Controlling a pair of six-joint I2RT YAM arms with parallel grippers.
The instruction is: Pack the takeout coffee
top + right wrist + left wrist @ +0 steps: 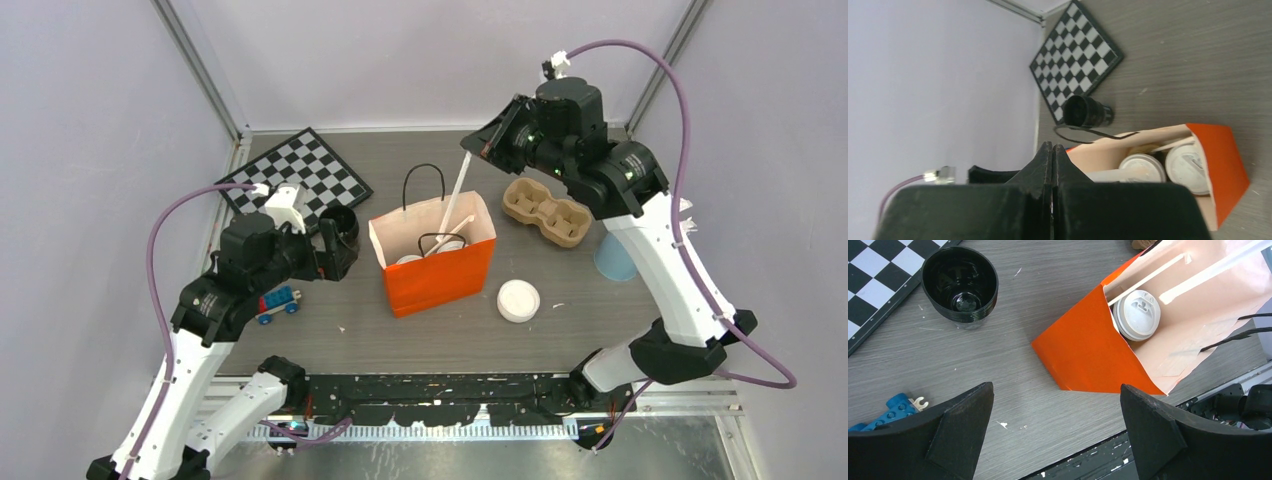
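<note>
Left wrist view shows the takeout coffee (pixel 1136 315) lid-up inside the orange bag (pixel 1083 347), so I'd open my right gripper (pixel 1052 150), jaws pressed together on a white straw (pixel 458 190), and let it drop in, while my left gripper (pixel 1056 386) hangs wide apart.

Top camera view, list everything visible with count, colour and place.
Orange paper bag: one, orange, table centre.
White-lidded takeout coffee cups: two, white lids, inside bag.
White straw: one, white, sticking out of bag.
Black plastic cup: one, black, left of bag.
Chessboard: one, black-white, far left.
Cardboard cup carrier: one, brown, far right of bag.
Flat white disc: one, white, right of bag.
Blue toy: one, blue, near left.
Pale blue cup: one, right edge.
Left pincer: one, black, open.
Right pincer: one, black, shut.
</note>
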